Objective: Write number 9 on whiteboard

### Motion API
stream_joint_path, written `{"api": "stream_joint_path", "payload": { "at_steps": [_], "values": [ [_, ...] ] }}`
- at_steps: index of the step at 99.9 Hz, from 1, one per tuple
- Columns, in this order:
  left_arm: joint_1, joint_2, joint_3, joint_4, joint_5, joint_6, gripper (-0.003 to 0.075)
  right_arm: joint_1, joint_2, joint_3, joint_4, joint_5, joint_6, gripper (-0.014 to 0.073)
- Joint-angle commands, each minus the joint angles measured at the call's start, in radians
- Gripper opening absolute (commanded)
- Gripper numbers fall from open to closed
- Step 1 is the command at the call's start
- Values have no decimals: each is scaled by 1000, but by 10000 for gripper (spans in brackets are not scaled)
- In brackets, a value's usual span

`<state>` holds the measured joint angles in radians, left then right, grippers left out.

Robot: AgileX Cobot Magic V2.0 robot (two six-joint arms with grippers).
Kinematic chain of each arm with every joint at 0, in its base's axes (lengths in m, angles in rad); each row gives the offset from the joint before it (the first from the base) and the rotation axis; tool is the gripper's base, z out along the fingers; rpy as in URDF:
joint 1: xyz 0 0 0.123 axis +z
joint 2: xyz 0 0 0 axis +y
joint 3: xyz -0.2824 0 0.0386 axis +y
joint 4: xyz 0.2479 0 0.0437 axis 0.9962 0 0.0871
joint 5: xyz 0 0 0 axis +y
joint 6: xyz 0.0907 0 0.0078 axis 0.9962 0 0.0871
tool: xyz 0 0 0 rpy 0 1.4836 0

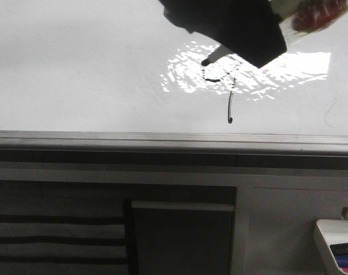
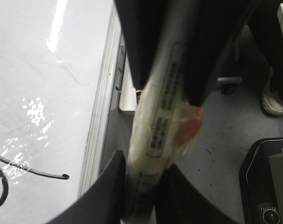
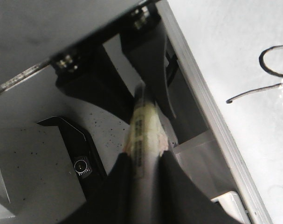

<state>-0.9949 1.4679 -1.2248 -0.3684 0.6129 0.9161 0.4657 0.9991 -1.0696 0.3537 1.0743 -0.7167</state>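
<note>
The whiteboard (image 1: 76, 69) fills the upper front view, with a glare patch and a grey edge strip (image 1: 162, 137). The black number 9 (image 1: 230, 97) sits in the glare, its tail hooked at the end. It also shows in the left wrist view (image 2: 38, 172) and in the right wrist view (image 3: 253, 91). My left gripper (image 2: 145, 157) and right gripper (image 3: 144, 152) are both shut on one taped marker (image 2: 162, 112). Together they form a dark mass (image 1: 231, 26) at the top of the front view. The marker's tip (image 1: 214, 58) is by the 9's loop; I cannot tell if it touches.
A small white tray (image 1: 334, 246) with markers stands at the lower right, below the board. A grey frame and panels (image 1: 185, 229) lie under the board's edge. A black device base (image 3: 80, 158) and a white shoe (image 2: 274, 100) are on the floor.
</note>
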Motion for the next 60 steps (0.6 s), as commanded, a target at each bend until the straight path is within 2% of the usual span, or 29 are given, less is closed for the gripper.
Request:
{"api": "stream_joint_path", "payload": {
  "at_steps": [1,8,25,32,43,51,60],
  "values": [
    [-5,-33,-38,-53,-76,-35,-15,3,-14,-33,22,-43,-8,-40],
    [-5,-33,-38,-53,-76,-35,-20,3,-14,-33,18,-43,-8,0],
    [-5,-35,-38,-47,-74,-35,-20,-5,-16,-37,10,-41,-4,253],
    [2,-39,-38,-17,-64,-35,-20,-21,-32,-47,-37,-37,56,319],
    [42,-67,-38,67,-30,-95,-20,-54,-85,-63,-171,-37,202,332],
    [104,-95,-38,146,1,-228,-20,-80,-134,-63,-246,-37,281,332],
    [196,-123,-38,247,49,-424,-20,-105,-180,-60,-269,-35,306,332]
  ]
}}
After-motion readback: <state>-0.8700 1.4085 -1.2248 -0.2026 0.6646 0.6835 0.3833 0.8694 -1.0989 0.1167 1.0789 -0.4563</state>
